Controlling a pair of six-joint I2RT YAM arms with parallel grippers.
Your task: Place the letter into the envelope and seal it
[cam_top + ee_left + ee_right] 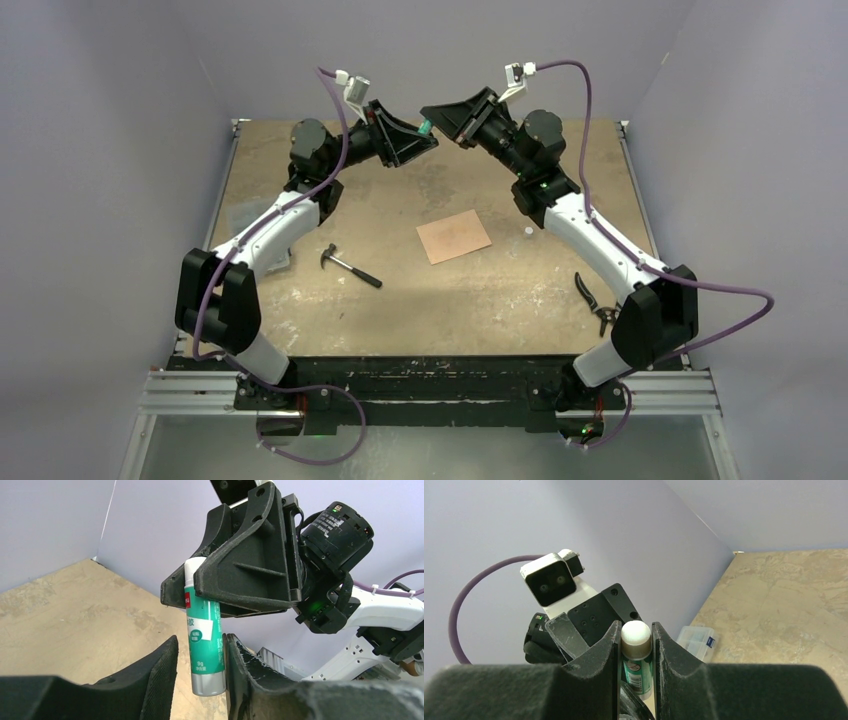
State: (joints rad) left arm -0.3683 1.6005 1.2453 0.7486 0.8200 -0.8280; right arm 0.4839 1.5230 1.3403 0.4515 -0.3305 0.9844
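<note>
- Far left of the table (480, 300): I see a clear plastic box (697, 640) by the wall, with a hammer (350, 267) lying flat nearer the middle.
- Left gripper (200, 640) is raised over the far side, meeting the right one in mid-air. Its jaws are narrow and straddle the lower body of a green glue stick (205, 655). One finger (237, 665) touches the tube; the other finger (162, 670) shows a slim gap, so no clamp.
- Salmon-pink paper (453, 237) lies flat mid-table, below the grippers and clear of both. I see one plain rectangle and can't tell envelope from letter.
- Right gripper (636, 626) is clamped on the stick's upper end, with the white cap (636, 635) poking out between its pads.
- Small white bit (527, 232) sits right of the paper.
- Black-handled cutters (597, 300) lie by the right arm.
</note>
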